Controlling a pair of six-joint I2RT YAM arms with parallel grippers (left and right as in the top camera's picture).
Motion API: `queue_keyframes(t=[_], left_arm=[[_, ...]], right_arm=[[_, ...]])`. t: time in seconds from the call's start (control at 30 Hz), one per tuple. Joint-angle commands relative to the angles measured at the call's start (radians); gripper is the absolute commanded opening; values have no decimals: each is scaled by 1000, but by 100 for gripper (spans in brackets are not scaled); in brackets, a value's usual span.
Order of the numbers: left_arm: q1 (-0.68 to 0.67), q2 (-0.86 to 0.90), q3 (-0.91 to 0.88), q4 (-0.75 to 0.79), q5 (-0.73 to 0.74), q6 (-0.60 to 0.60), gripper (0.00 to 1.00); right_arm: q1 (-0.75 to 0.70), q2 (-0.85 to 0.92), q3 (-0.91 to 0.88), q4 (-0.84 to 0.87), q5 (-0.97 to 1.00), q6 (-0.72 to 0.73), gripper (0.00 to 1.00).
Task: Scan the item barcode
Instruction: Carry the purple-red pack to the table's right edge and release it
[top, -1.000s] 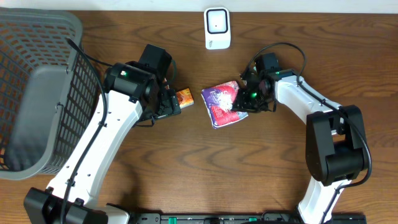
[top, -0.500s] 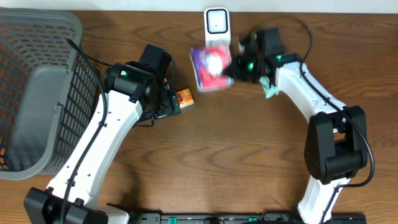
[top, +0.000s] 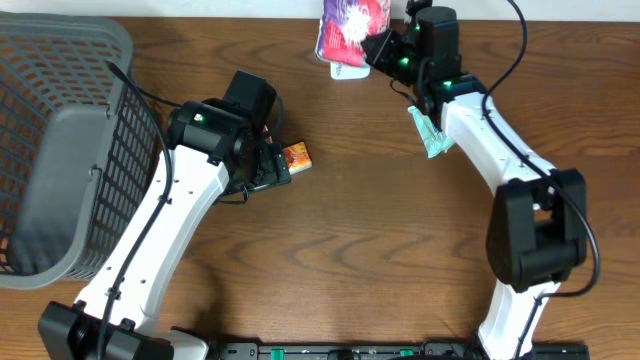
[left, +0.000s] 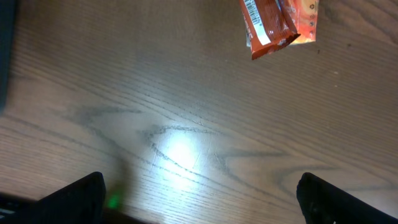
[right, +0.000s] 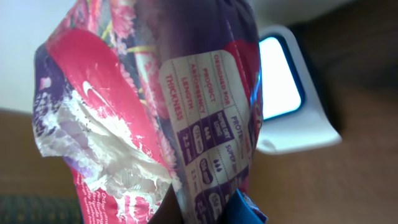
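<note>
Right gripper (top: 380, 48) is clamped tight on one edge of a purple and pink packet (top: 352, 25), its fingers pressed almost together on the thin wrapper, and it holds the packet off the table (top: 380, 250), right over the white scanner (top: 348, 70) at the far edge. From overhead the packet covers most of the scanner, so only the scanner's near end shows below it. In the right wrist view the packet (right: 155, 112) fills most of the picture, hanging crumpled with a printed panel of small white text facing the camera. The scanner (right: 286, 93), with its bright window, sits just behind the packet's right side. I cannot make out a barcode on the side that shows. Left gripper (top: 272, 165) hangs well to the near left of the scanner with its fingers spread as wide as they go, holding nothing. In the left wrist view its two dark fingertips sit at the bottom corners, and the left gripper (left: 202, 199) has only bare wood between them. An orange wrapper (top: 296, 156) lies flat on the table just beyond those fingers, between them and the scanner, and a brown wrapper lying over it shows a white barcode strip along one edge (left: 278, 25). A small green packet (top: 430, 132) lies to the near right of the scanner, under the right arm. A grey basket (top: 70, 40) stands far to the scanner's left.
</note>
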Motion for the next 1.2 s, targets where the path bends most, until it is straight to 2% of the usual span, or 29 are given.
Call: queue_keyframes(t=[0.0, 0.2, 0.33, 0.43, 0.57, 0.7, 0.83, 1.03, 1.17], left_arm=[[1, 6, 0, -4, -6, 17, 98], [1, 6, 0, -4, -6, 17, 98], [1, 6, 0, -4, -6, 17, 98], [1, 6, 0, -4, -6, 17, 98], [1, 6, 0, -4, -6, 17, 98], [1, 6, 0, -4, -6, 17, 98], [1, 6, 0, -4, -6, 17, 98], [1, 6, 0, -4, -6, 17, 98], [1, 6, 0, -4, -6, 17, 98]], right_arm=[[12, 76, 20, 60, 50, 121, 1], [11, 122, 24, 130, 85, 159, 1], [-9, 116, 45, 114, 86, 94, 1], [-56, 99, 105, 5, 74, 45, 1], [-159, 63, 222, -240, 69, -83, 1], [-291, 49, 330, -504, 94, -192, 1], [-468, 49, 364, -689, 94, -272, 1], [-694, 58, 355, -752, 95, -350, 1], [-793, 62, 347, -754, 134, -408, 1]])
